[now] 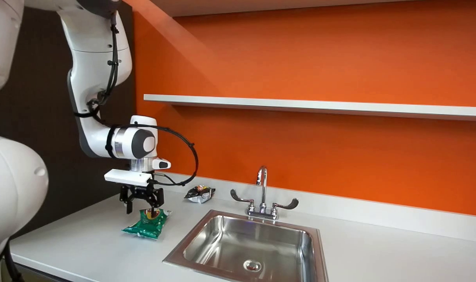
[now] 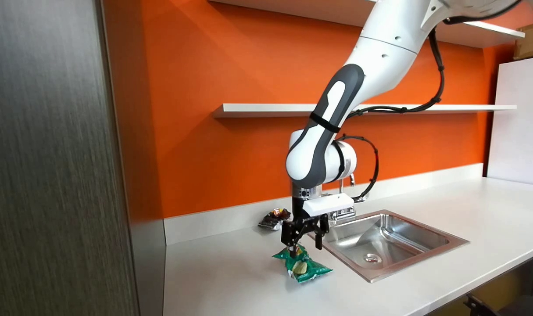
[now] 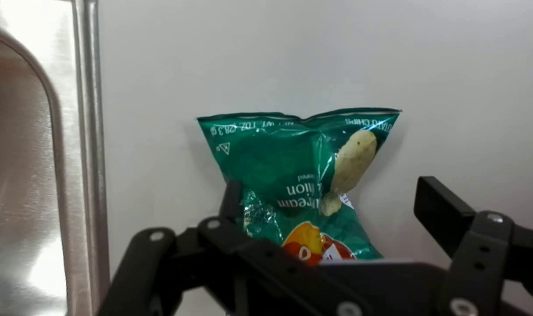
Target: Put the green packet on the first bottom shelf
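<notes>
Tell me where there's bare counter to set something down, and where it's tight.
Widest bare patch: countertop right of the sink, in front of the backsplash, in an exterior view. Another lies between the dark panel and the green packet. Tight: around the packet, where the open jaws hang low, and along the backsplash at the dark bag and faucet.

In wrist view my black two-fingered gripper (image 3: 330,199) hides the near end of the crinkly green pkt (image 3: 275,158). In an exterior view the long thin white shelf (image 1: 300,104) is cut off right, rect. steel sink (image 1: 318,246) at its near right corner; crumpled silver-black pkt (image 1: 199,194), w/ print too small to read.
</notes>
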